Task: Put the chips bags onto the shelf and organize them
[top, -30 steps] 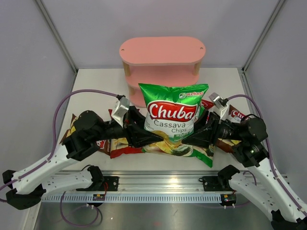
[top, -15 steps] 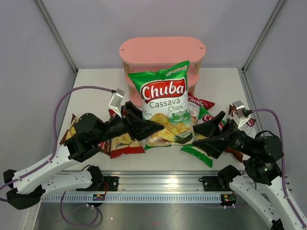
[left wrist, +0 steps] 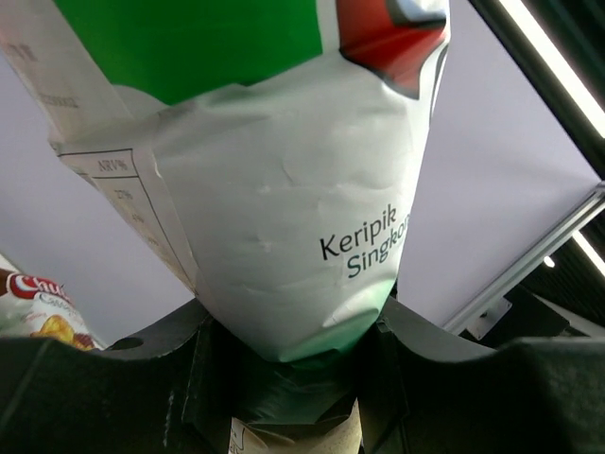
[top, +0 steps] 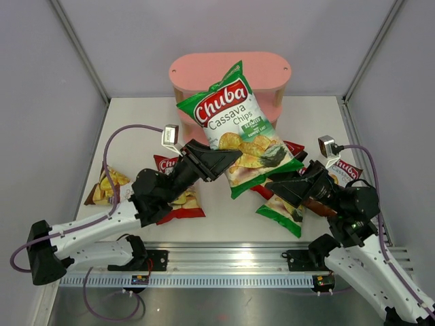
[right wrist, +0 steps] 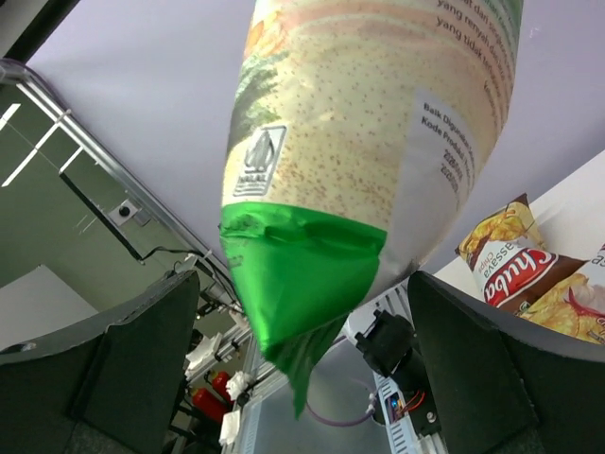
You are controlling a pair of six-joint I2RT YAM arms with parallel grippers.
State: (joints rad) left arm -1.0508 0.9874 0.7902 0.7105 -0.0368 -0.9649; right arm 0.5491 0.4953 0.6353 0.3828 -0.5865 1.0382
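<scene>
Left jaws: clenched on the left side edge of a glossy green "Chuba Cassava Chips" pillow bag (top: 234,129). The wrist view shows the edge pinched tight.
Right jaws: spread wide and gripping nothing, lower right of centre. The bag's green corner hangs in the gap without touching.
Loose bags: a red one (top: 178,204) and a dark brown one (top: 105,187) lie lower left on the white counter (top: 136,122). Another green one (top: 282,212) lies below the lifted bag.
Held bag: up in the air mid-frame, long axis tilted, top end leaning upper left.
Pink three-tier shelf (top: 197,73): straight beyond the bag, upper centre. The bag mostly hides the lower tiers.
Next move, my guess: the right jaws close on the bag's lower corner, then the left jaws release it. The board edges and wooden post (top: 278,95) could snag it.
</scene>
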